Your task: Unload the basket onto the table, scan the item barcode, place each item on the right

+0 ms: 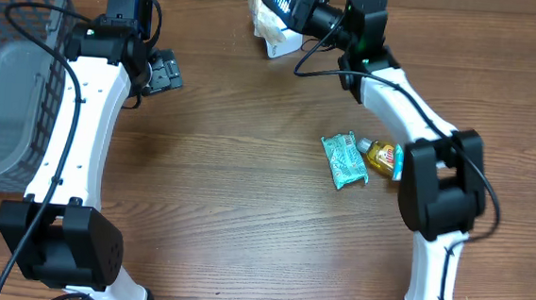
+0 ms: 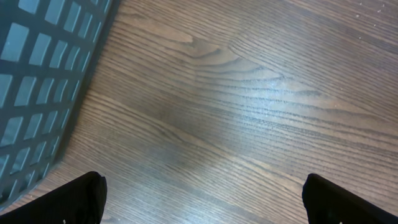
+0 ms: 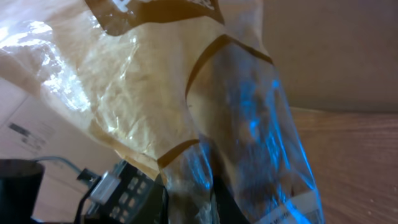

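1. Overhead: the bag (image 1: 264,15) is held at the far edge of the table (image 1: 245,215), pinched in the right gripper (image 1: 280,3), whose jaws are pressed almost together on it. A white box (image 1: 283,45) is seen just beside it. A teal packet (image 1: 345,161) and a yellow bottle (image 1: 379,156) are left touching each other toward the right edge. The left gripper (image 1: 165,72) is spread wide and carries nothing, near the basket (image 1: 8,75) at the left edge.
2. Left wrist: only bare wood and the basket wall are shown beyond the spread fingertips (image 2: 81,199). No help from this arm is judged to be needed.
3. Right wrist: the view is filled by the crinkled, shiny bag, lit blue on its lower part. Part of the left arm is seen below it. No barcode can be made out. The bag is best turned slowly until the code can be seen, with the film kept taut, glare avoided and the pinch kept off the code.
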